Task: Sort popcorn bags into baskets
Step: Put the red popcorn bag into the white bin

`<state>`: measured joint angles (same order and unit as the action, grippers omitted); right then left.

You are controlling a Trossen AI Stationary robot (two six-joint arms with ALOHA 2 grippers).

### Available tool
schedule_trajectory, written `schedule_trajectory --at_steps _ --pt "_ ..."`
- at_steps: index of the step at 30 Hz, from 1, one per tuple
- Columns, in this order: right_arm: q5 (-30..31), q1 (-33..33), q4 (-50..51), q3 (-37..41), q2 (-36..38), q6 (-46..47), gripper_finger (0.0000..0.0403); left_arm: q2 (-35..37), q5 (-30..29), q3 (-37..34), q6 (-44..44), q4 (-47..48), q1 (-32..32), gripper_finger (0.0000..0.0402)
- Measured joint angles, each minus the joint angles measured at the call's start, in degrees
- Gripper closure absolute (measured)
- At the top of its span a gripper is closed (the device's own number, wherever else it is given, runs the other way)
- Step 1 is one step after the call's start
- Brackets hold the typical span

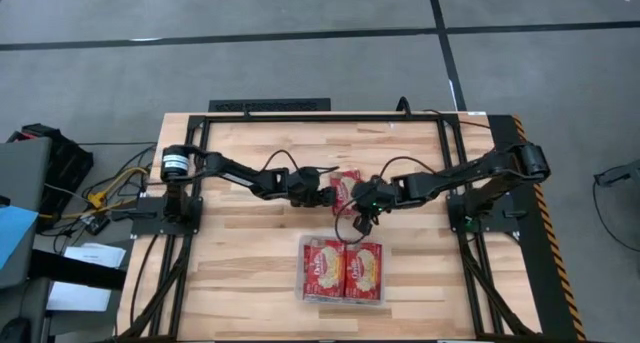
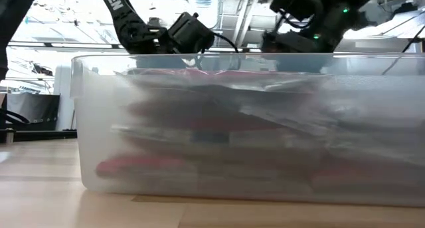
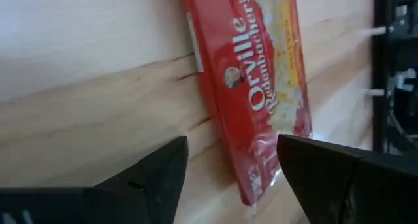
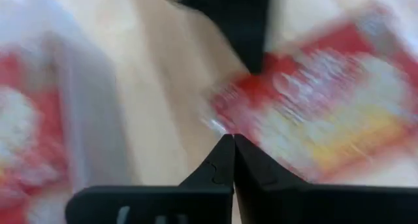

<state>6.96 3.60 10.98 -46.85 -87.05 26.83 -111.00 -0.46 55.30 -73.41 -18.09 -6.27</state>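
Looking at your high view: both arms meet mid-table over one loose popcorn bag, which lies flat on the wood table just behind the clear bin.

Left gripper sits at the bag's left edge. Left wrist cam shows its fingers spread wide, nothing between them, bag lying on the planks just ahead of the tips. So open, not gripping.

Right gripper is between the loose bag and the bin's rear wall, pointing down toward the table. Right wrist cam: fingertips pressed together, no gap, nothing pinched that you can see. Loose bag shows beyond the tips on one side, bin w/ packets on the other; view is smeared, so no finer detail.

Bin holds two red bags side by side on top. Low cam through the bin wall shows more red layers stacked under them; count unclear.
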Motion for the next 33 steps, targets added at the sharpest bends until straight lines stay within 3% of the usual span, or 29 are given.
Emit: schedule_trajectory --at_steps 6,13,19,26,29,33 --pt "6.5 -0.5 6.6 1.2 0.4 0.1 0.0386 -0.7 -0.7 0.1 0.4 -2.6 -0.3 0.0169" --pt "3.3 -2.6 0.8 6.4 -4.3 -0.2 0.0386 -1.5 -1.3 0.1 1.1 -3.3 -0.2 0.0169" --pt "-0.5 -3.0 -4.9 4.7 -8.9 -3.4 0.0383 -5.0 -0.3 0.4 -1.6 -9.4 -0.4 0.0169" --pt "-1.0 -3.0 -6.1 2.7 -10.5 -5.3 0.0388 -5.2 0.1 1.1 -0.5 -8.8 -0.3 0.0173" --pt "-1.1 -3.2 -6.0 2.2 -10.6 -6.6 0.0379 -5.2 0.7 1.4 -0.4 -8.4 -0.3 0.0204" --pt "-1.6 -3.2 -3.6 1.8 -8.7 -6.8 0.038 -5.3 1.2 2.4 -0.2 -7.4 -0.3 0.0293"
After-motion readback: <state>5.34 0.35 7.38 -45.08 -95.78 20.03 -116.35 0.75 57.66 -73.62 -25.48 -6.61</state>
